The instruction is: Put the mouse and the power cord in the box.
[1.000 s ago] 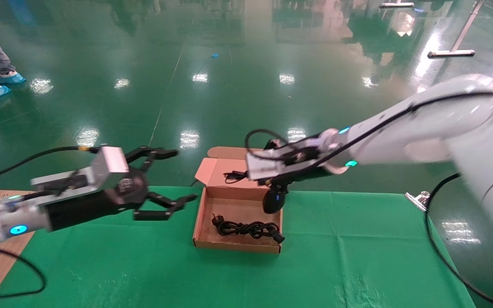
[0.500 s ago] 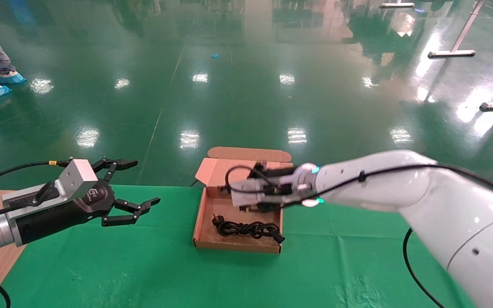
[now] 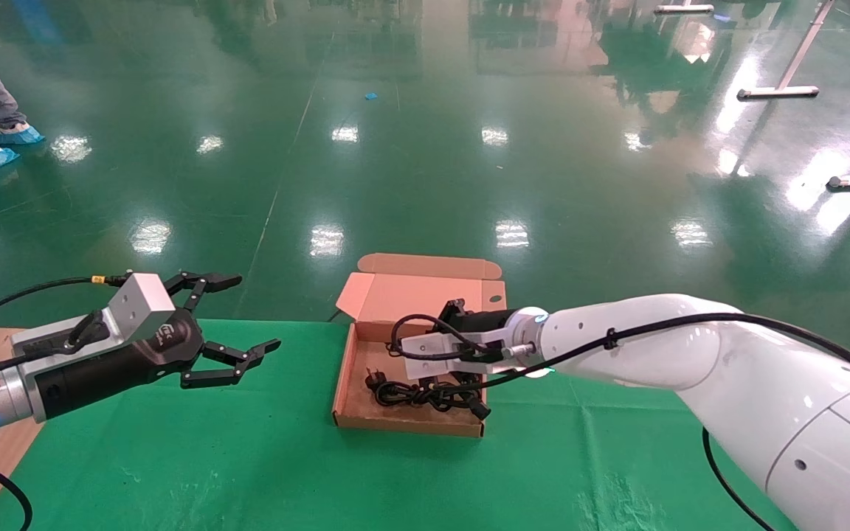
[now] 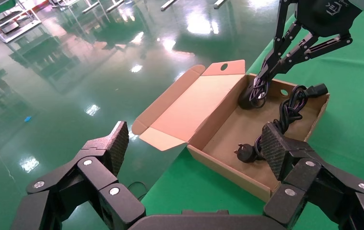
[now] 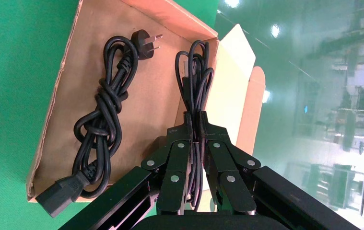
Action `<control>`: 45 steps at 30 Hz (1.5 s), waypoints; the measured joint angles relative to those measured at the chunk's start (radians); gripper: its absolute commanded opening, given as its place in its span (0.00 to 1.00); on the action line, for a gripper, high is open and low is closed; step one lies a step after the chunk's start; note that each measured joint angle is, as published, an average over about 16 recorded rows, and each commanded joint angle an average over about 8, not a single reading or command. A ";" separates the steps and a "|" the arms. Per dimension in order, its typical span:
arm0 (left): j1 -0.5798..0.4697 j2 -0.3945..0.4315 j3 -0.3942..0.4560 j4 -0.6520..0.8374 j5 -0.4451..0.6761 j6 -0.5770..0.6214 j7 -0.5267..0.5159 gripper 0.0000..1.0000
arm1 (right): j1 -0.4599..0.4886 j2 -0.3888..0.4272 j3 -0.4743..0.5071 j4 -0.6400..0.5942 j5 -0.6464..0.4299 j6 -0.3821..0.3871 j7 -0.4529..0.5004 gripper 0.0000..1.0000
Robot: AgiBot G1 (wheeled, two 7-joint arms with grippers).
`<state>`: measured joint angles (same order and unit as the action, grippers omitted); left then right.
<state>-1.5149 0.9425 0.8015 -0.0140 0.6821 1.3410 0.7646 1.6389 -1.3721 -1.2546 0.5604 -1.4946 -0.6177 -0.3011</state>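
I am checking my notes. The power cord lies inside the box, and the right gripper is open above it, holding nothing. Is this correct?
Not quite. The power cord does lie inside the box, but the right gripper is shut on the mouse's cable, as the right wrist view shows.

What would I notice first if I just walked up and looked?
The right claw reaching into the open box on the green table, pinching the mouse's thin cable. The knotted power cord already lies in the box. The left claw hangs open in the air off to the box's left.
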 measured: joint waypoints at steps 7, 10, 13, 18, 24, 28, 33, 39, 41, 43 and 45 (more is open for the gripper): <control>0.000 0.000 0.000 0.001 0.000 0.001 0.001 1.00 | -0.001 0.000 -0.007 0.002 0.003 0.008 0.000 1.00; 0.000 0.000 0.000 0.001 0.000 0.001 0.001 1.00 | 0.000 0.000 -0.004 0.001 0.002 0.005 0.000 1.00; 0.000 0.000 0.000 0.000 0.000 0.001 0.000 1.00 | 0.001 0.000 -0.001 0.000 0.001 0.002 0.000 1.00; 0.001 0.000 -0.001 -0.003 0.001 0.001 -0.002 1.00 | 0.000 0.003 0.006 0.001 0.002 -0.004 0.001 1.00; 0.014 -0.010 -0.017 -0.043 0.003 0.005 -0.031 1.00 | -0.018 0.028 0.040 0.024 0.026 -0.035 0.017 1.00; 0.033 -0.024 -0.038 -0.096 0.005 0.012 -0.071 1.00 | -0.042 0.061 0.082 0.055 0.059 -0.074 0.038 1.00; 0.065 -0.049 -0.077 -0.190 0.008 0.023 -0.142 1.00 | -0.085 0.118 0.155 0.110 0.116 -0.139 0.075 1.00; 0.109 -0.082 -0.129 -0.317 0.013 0.039 -0.237 1.00 | -0.141 0.194 0.252 0.183 0.193 -0.227 0.124 1.00; 0.124 -0.093 -0.147 -0.359 0.015 0.044 -0.269 1.00 | -0.160 0.220 0.284 0.207 0.219 -0.256 0.140 1.00; 0.139 -0.104 -0.164 -0.402 0.016 0.049 -0.301 1.00 | -0.179 0.245 0.317 0.231 0.244 -0.285 0.157 1.00; 0.153 -0.115 -0.182 -0.444 0.018 0.054 -0.332 1.00 | -0.198 0.270 0.349 0.255 0.270 -0.314 0.173 1.00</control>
<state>-1.3615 0.8274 0.6199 -0.4577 0.6999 1.3951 0.4325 1.4407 -1.1019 -0.9057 0.8156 -1.2250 -0.9317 -0.1282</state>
